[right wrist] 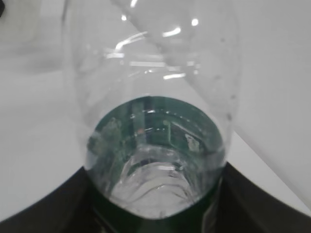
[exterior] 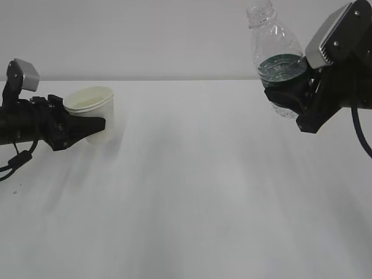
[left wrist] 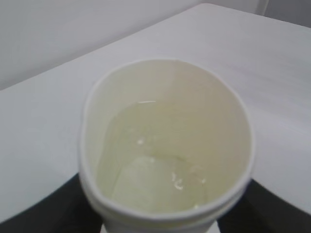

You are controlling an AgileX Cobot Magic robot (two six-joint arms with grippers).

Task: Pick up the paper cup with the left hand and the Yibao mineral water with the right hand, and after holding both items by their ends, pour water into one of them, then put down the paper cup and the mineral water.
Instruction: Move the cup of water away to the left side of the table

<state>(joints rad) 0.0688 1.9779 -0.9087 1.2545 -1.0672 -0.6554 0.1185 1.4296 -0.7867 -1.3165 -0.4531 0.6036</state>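
Note:
My left gripper (exterior: 96, 126) is shut on the white paper cup (exterior: 96, 110) at the far left, holding it upright just above the table. In the left wrist view the cup (left wrist: 165, 145) fills the frame, with clear water in its pale yellowish inside and black fingers (left wrist: 43, 208) on both sides. My right gripper (exterior: 285, 93) is shut on the Yibao mineral water bottle (exterior: 276, 52) at the upper right, holding it high and nearly upright, mouth up, by the green label band. In the right wrist view the clear ribbed bottle (right wrist: 155, 107) stands between the black fingers (right wrist: 53, 208).
The white table (exterior: 197, 192) spreads between the two arms, with a plain light wall behind. A loose black cable (exterior: 17, 158) hangs under the left arm and another (exterior: 360, 136) under the right arm.

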